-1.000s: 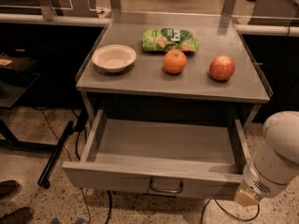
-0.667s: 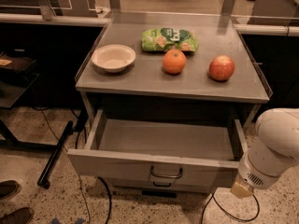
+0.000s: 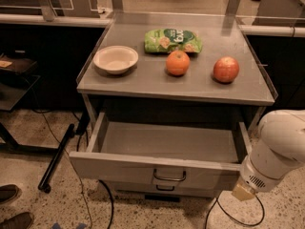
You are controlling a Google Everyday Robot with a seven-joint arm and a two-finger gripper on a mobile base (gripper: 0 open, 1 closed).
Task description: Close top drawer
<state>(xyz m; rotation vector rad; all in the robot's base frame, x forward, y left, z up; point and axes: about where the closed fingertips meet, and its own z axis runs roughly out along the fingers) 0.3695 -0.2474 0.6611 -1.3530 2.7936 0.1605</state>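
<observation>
Top drawer part-way in, standing open below the tabletop.

Compared with a second ago, the wide grey top drawer with the dark loop handle (image 3: 119,168) sits further under the grey metal table (image 3: 143,82), and a lower drawer's small handle (image 3: 165,188) now shows beneath it. The white robot arm (image 3: 281,147) is by its right front corner. The gripper is in my view, but I cannot tell its grip. On top sit a cream round bowl (image 3: 116,59), a green snack bag (image 3: 173,40) with lettering I can't read, a round orange (image 3: 177,62) and a red apple (image 3: 226,69).
</observation>
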